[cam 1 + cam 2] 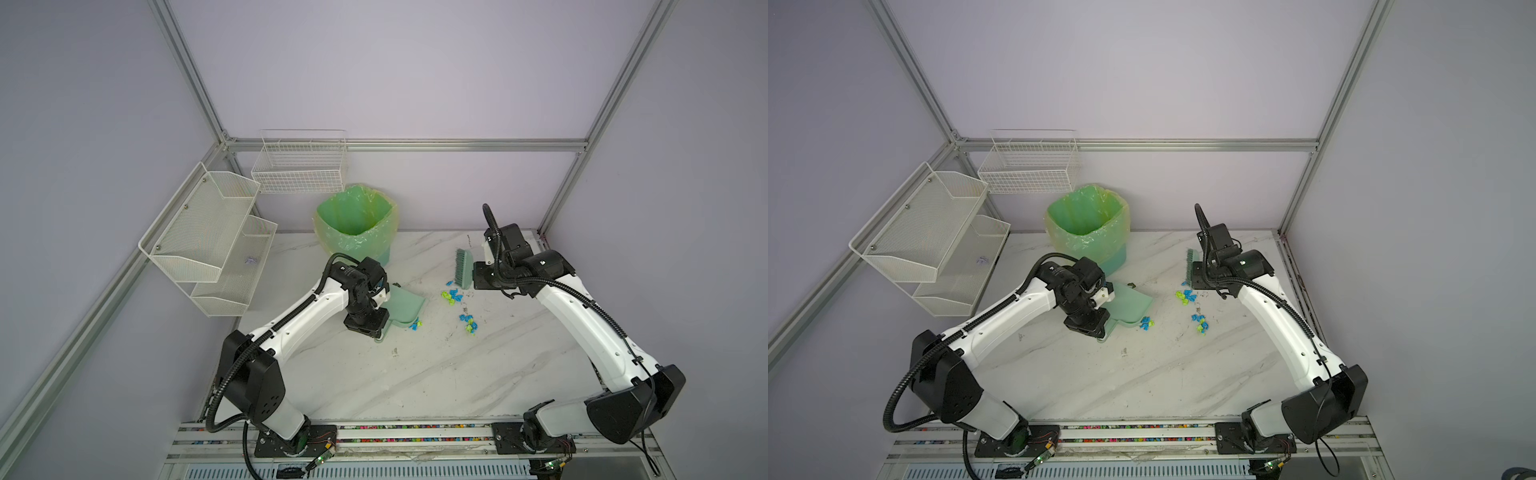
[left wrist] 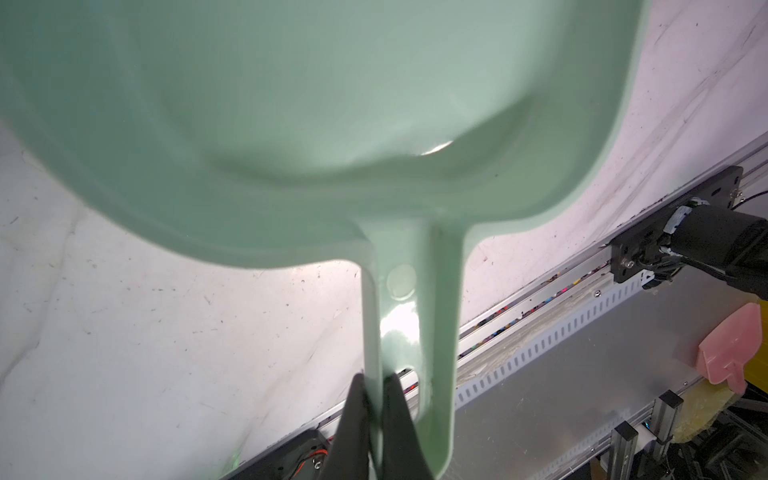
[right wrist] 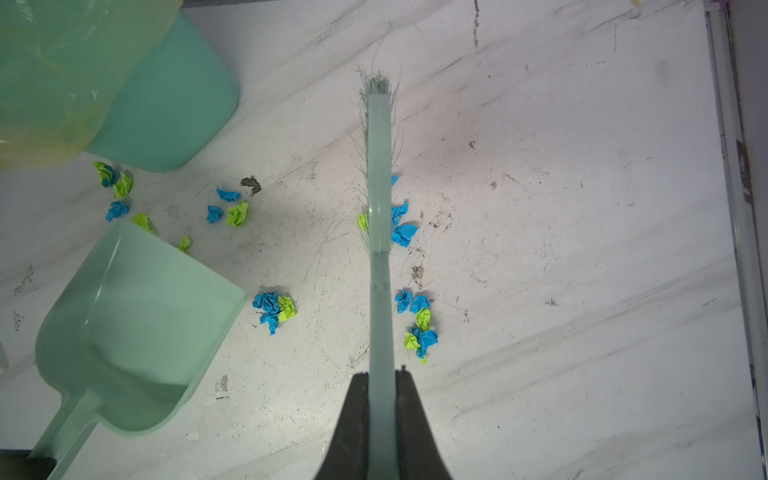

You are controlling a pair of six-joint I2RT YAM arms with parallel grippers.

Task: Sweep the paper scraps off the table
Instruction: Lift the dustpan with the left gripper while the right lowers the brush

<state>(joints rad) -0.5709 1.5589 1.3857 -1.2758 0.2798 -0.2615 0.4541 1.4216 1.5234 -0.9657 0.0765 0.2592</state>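
In a top view, the paper scraps [image 1: 455,296] lie on the bench [image 1: 415,382], right of the middle, between dustpan [image 1: 405,305] and brush [image 1: 463,268]. They look tiny, light and soft: push them, don't pick.

Left wrist view: your left fingers [image 2: 351,432] pinch the dustpan handle.

Right wrist view: your right fingers [image 3: 353,415] pinch the brush handle.

Back wall [image 1: 395,75], L wall [image 1: 62,145], R wall [image 1: 706,145]: plain pale lilac panels, unmarked. Alu frame posts [image 1: 189,70] at both rear corners, cross rail [image 1: 415,145] along back. 2-tier white mesh shelf [image 1: 199,232] fixed to L wall; white wire basket [image 1: 299,166] on back wall, near corner. Light even, diffuse; shadows soft.
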